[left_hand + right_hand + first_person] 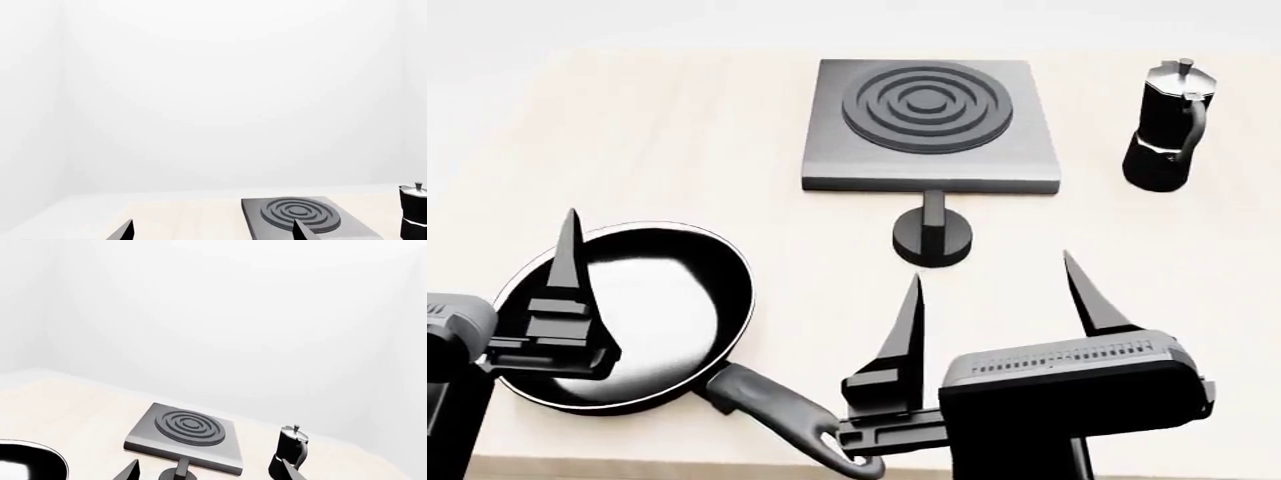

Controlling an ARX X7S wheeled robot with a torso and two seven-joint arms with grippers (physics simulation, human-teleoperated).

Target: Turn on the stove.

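Left wrist: left gripper (212, 231) spread wide, empty, stove (303, 216) beyond on worktop (187, 212). Head: right gripper (998, 300) wide open, empty, just short of knob (933, 238); frying pan (627, 315) under left gripper. Right wrist: moka pot (291, 454) beside stove.

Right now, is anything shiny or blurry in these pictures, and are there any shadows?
Head view: the frying pan shows bright white glare inside; everything looks sharp; only faint shadows under the stove and its knob. Left wrist view: mostly blank white wall, nothing blurred. Right wrist view: even, soft light; the moka pot looks crisp.
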